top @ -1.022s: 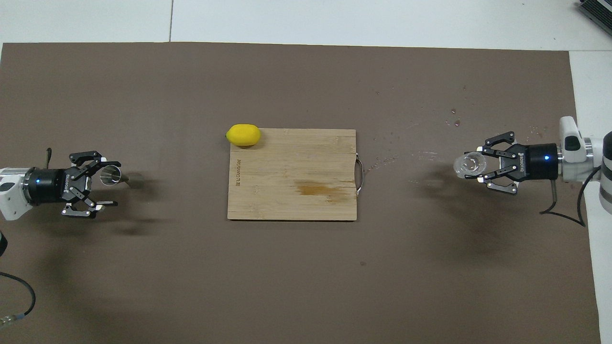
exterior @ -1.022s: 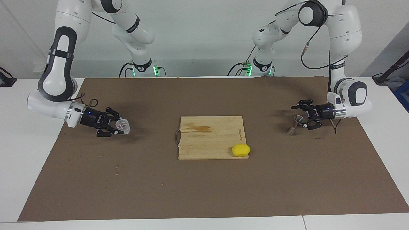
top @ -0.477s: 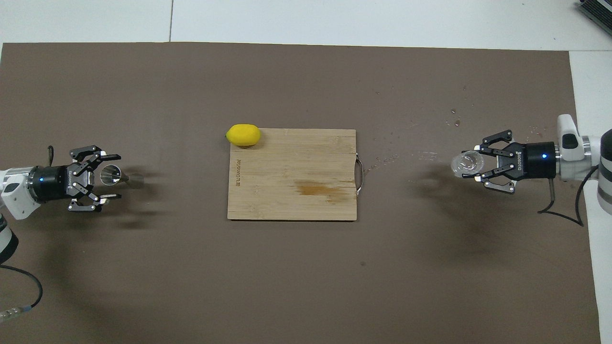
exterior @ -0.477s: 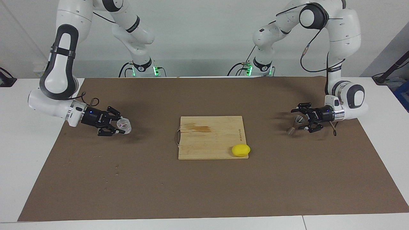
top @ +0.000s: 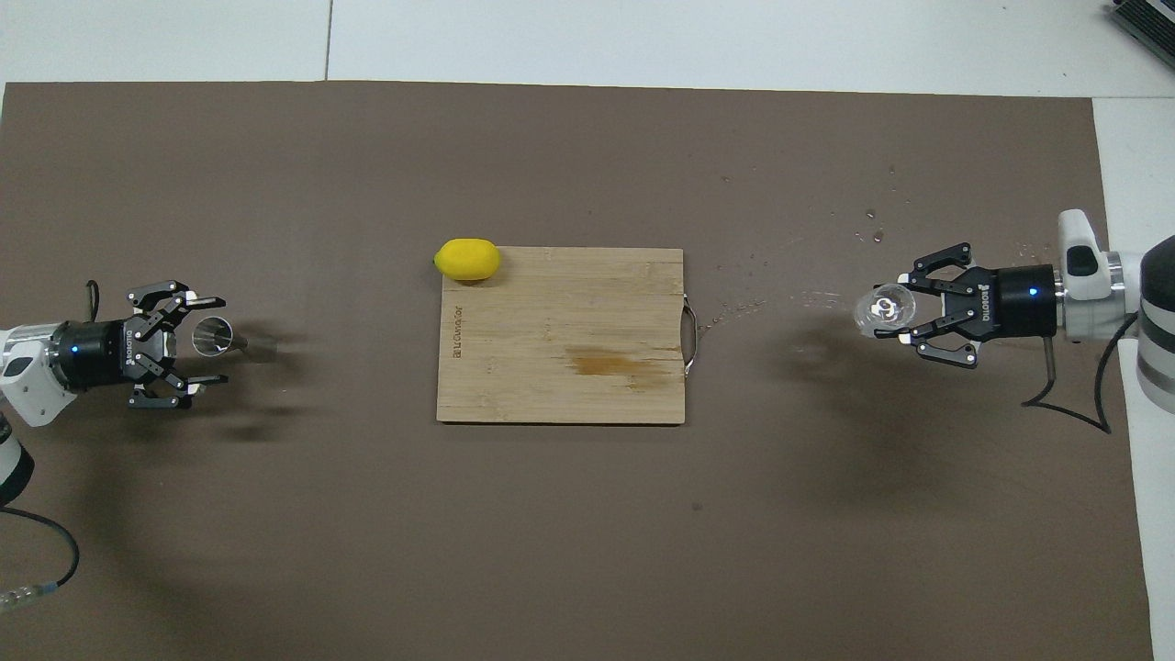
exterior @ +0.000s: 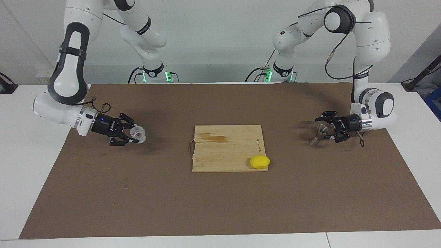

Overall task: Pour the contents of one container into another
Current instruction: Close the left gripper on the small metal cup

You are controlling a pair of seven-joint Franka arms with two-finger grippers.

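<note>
Two hands: right hand (exterior: 132, 135) clamps glass cup (exterior: 139, 134), left hand (exterior: 326, 130) spread, seemingly around jigger (exterior: 318, 133).

Both arms (top: 1115, 303) are cut off by the overhead view's edges. The cup's (exterior: 139, 133) contents are indiscernible. The jigger's (exterior: 318, 133) contact with the fingers (exterior: 327, 137) is unclear.

Bright even overhead light; soft smudged shadows on mat (top: 551, 532); sharp focus.

We see glass cup (exterior: 138, 133) (top: 881, 309), clear, squat, lifted above mat near right arm's end. We see jigger (exterior: 319, 134) (top: 220, 336), silver, hourglass, upright on mat near left arm's end.
</note>
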